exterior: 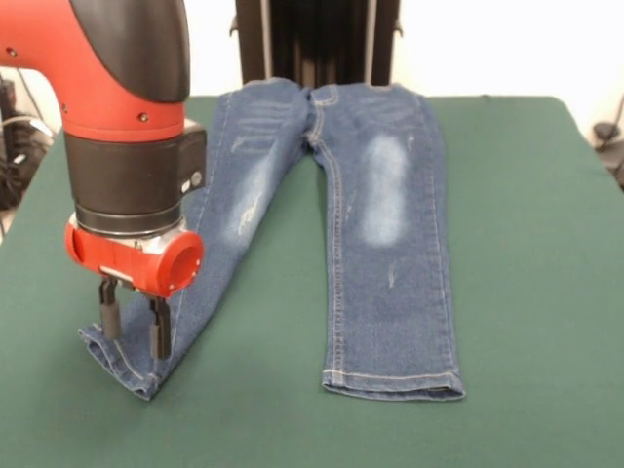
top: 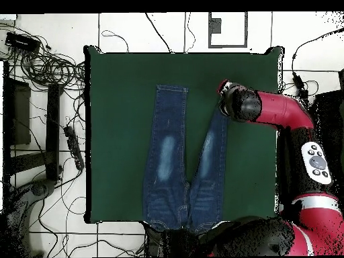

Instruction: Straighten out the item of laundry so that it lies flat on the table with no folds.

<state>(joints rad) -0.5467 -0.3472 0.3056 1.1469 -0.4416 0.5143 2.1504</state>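
A pair of blue jeans [exterior: 380, 214] lies on the dark green table [exterior: 526, 244], waist at the far edge, both legs reaching toward the near side. The right-hand leg lies straight and flat. The left-hand leg slants outward, and its hem [exterior: 122, 366] sits under my gripper [exterior: 135, 327]. The gripper points down at that hem, fingers apart, tips at or just above the cloth. In the overhead view the jeans [top: 168, 154] form a narrow V, and the arm's wrist [top: 238, 104] hides the gripper and the leg end beneath it.
A black stand [exterior: 312, 39] rises behind the table's far edge by the waistband. Cables [top: 47, 67] and gear lie on the floor beside the table. Green cloth [top: 114, 101] stretches wide on both sides of the jeans.
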